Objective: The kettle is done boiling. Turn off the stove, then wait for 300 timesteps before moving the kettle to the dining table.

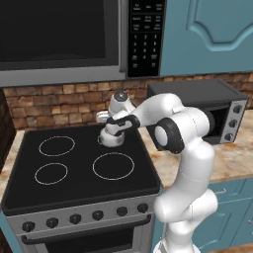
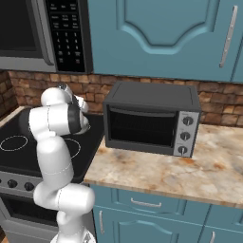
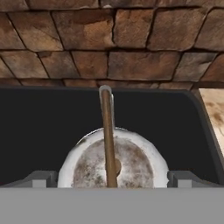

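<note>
The small silver kettle (image 1: 109, 142) stands at the back right of the black glass stove (image 1: 79, 183), behind the large ring (image 1: 113, 165). My gripper (image 1: 111, 134) hangs right over it, pointing down. In the hand view the kettle (image 3: 131, 162) lies just below the gripper (image 3: 113, 179), its thin arched handle (image 3: 107, 131) running up the middle between my fingertips (image 3: 41, 178). The jaws are open wide, one on each side of the kettle body, touching nothing. A row of black knobs (image 1: 74, 217) lines the stove's grey front. The dining table is out of view.
A black toaster oven (image 2: 152, 121) sits on the marbled counter (image 2: 190, 171) just right of the stove (image 2: 28, 159). A microwave (image 1: 59, 34) hangs low above the cooktop. The brick wall (image 3: 109, 43) is close behind the kettle. Teal cabinets (image 2: 156, 33) hang above.
</note>
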You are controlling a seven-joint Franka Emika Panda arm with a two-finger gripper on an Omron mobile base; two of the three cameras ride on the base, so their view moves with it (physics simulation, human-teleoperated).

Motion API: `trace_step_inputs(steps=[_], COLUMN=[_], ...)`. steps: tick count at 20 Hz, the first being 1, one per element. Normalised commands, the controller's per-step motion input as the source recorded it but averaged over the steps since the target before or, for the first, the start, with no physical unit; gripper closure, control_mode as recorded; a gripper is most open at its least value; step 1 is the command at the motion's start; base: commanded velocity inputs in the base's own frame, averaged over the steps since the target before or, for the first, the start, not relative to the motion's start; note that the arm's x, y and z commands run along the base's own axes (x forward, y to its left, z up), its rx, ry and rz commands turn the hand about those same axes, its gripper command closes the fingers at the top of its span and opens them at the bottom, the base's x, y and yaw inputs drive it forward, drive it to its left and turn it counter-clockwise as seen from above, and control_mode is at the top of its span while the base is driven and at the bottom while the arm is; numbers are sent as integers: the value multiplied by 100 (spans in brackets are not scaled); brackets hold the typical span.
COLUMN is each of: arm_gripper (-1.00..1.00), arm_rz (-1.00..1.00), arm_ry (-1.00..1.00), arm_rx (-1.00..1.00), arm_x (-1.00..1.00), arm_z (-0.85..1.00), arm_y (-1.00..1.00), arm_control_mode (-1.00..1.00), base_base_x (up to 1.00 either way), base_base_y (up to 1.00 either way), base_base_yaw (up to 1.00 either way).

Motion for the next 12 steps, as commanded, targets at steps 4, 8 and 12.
trace_step_inputs(steps=[4, 8, 12], arm_gripper=[100, 100, 100], arm_rz=[0, 0, 0], arm_ry=[0, 1, 1], arm_rx=[0, 0, 0], arm_x=[4, 0, 0], arm_z=[-19, -18, -13], arm_y=[1, 2, 0], arm_control_mode=[-100, -100, -100], base_base_x=[0, 0, 0], base_base_y=[0, 0, 0], base_base_yaw=[0, 0, 0])
